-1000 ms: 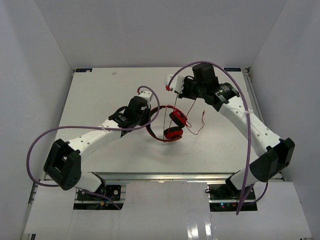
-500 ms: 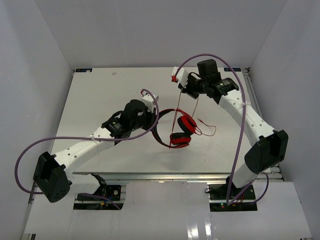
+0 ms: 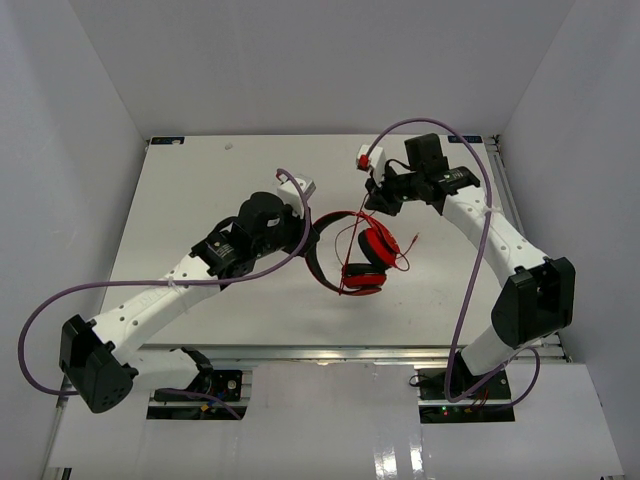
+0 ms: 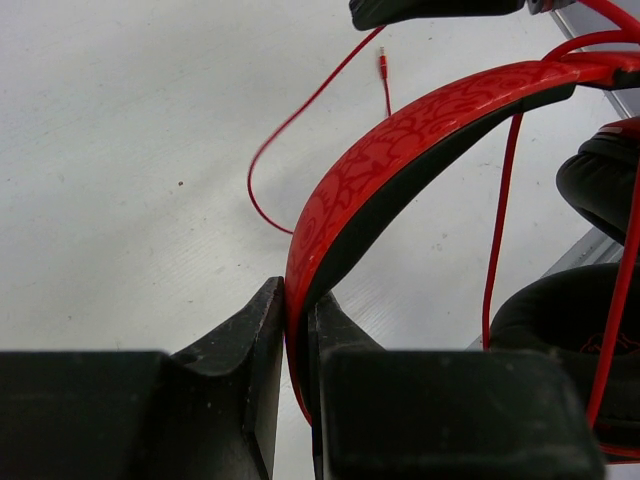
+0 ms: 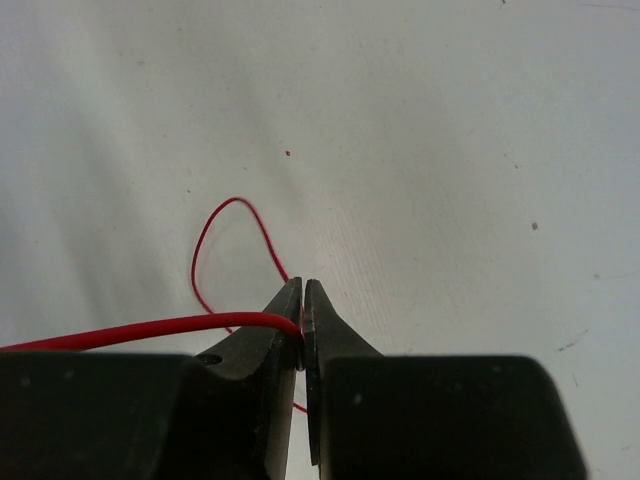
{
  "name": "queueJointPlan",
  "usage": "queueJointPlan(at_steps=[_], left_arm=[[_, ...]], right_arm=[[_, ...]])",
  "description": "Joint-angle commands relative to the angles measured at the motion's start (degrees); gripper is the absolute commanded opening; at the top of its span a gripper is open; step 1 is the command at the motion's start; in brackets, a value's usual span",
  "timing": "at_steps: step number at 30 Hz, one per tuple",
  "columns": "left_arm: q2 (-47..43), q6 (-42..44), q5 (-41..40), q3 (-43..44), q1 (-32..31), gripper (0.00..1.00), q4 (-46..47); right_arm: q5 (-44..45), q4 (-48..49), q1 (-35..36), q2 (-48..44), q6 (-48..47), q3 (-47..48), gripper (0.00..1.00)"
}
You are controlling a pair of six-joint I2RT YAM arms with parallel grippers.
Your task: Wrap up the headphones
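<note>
The red headphones [image 3: 362,262] are held above the middle of the white table, earcups hanging to the right. My left gripper [image 3: 304,236] is shut on the red headband [image 4: 400,140], which is clamped between its fingertips [image 4: 262,330]; black earcup padding [image 4: 560,330] shows at right. My right gripper [image 3: 377,190] is up behind the earcups, shut on the thin red cord [image 5: 150,328]. The cord runs from the jaws down across the headband and earcups [image 3: 352,232], and its loose end [image 3: 412,240] trails on the table to the right. A cord loop [image 5: 225,250] lies below the right gripper.
The white table [image 3: 200,190] is walled in white on the left, back and right. Purple arm cables [image 3: 470,260] arc over both arms. The table's front edge and metal rail [image 3: 330,350] lie just below the headphones.
My left arm has lifted the headband and moved it slightly right. My right gripper has moved down with the cord, drawing it over the earcups; the loose end has shortened toward the headphones.
</note>
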Motion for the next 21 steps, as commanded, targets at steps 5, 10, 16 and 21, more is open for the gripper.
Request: queueJointPlan(at_steps=[5,10,16,21], left_arm=[[-2.8,-3.0,3.8,5.7,-0.8,0.00,1.1],[-2.7,-4.0,3.6,9.0,-0.8,0.00,-0.1],[-1.5,-5.6,3.5,15.5,-0.9,0.00,-4.0],[-0.2,-7.6,3.1,20.2,-0.9,0.00,-5.7]], right_arm=[[-12.6,7.2,-2.0,-1.7,9.1,-4.3,0.11],[-26.4,14.6,-3.1,-2.1,17.6,-9.0,0.12],[-34.1,34.0,-2.9,-3.3,34.0,-16.6,0.14],[-36.7,47.0,-2.6,-3.8,43.7,-23.3,0.15]])
